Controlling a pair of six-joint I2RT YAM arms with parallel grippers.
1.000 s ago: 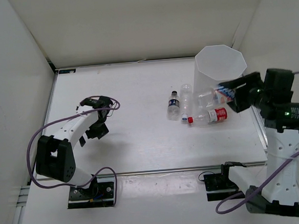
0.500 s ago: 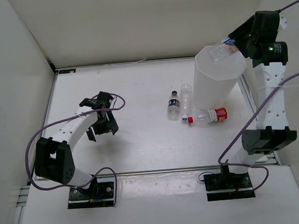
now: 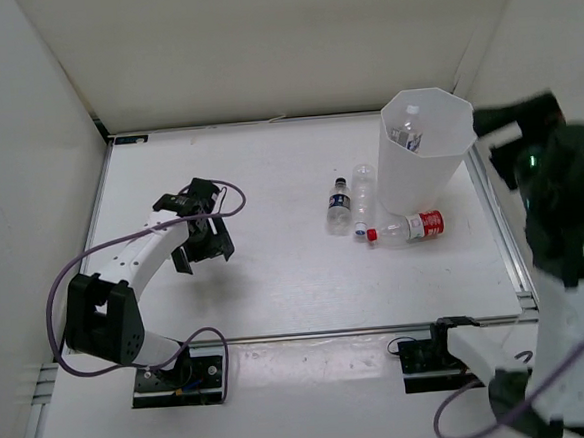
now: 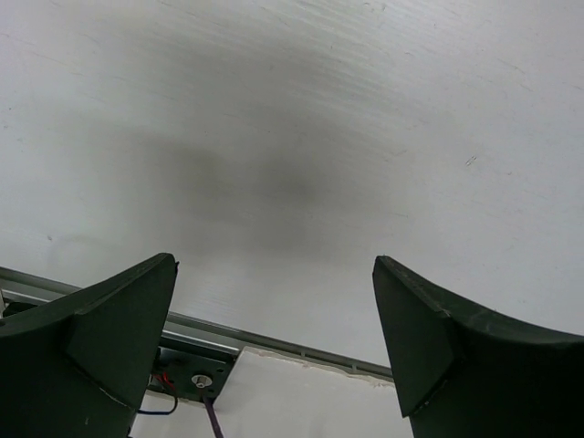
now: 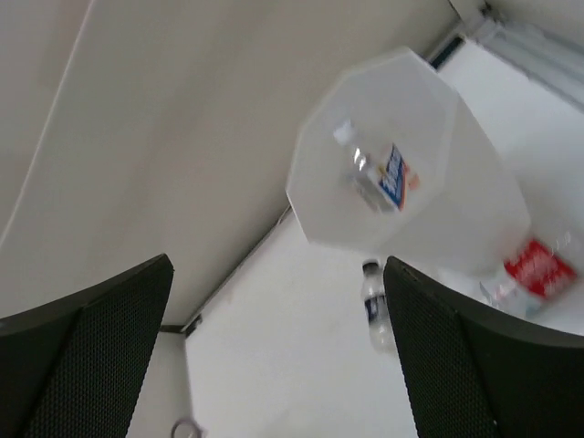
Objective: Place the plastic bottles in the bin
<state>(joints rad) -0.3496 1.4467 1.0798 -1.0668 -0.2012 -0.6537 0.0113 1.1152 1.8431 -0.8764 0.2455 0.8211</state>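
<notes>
- Right hand (image 5: 278, 351): fingers wide apart, nothing between them, up above the bin (image 5: 470, 214) and looking down into it. In the overhead view it was blurred.
- Left hand (image 4: 274, 351): fingers also wide apart and empty, over bare table (image 3: 269, 170), well away from the bottles.
- One bottle (image 5: 379, 178) with a blue and orange label lay inside the bin.
- Three bottles were on the table just left of and in front of the bin base:
  - the dark-cap bottle (image 3: 339, 204)
  - the clear bottle (image 3: 363, 189) right beside it
  - the red-label bottle (image 3: 415, 226) lying on its side close to the bin wall. Couldn't tell if it touched.
- My read: one of four done, three left.
- Handling guess:
  - The bottles looked empty, so very light, with thin walls that would dent under a hard squeeze.
  - Smooth and round, so likely to roll or squirt out of a sloppy pinch.
- Where to grab: across the body at the label band, fingers square to the long axis. Not the cap or neck.
- The red-label one looked easiest for the right arm. Come in from the near side so the fingers miss the bin, which looked light enough to shove.
</notes>
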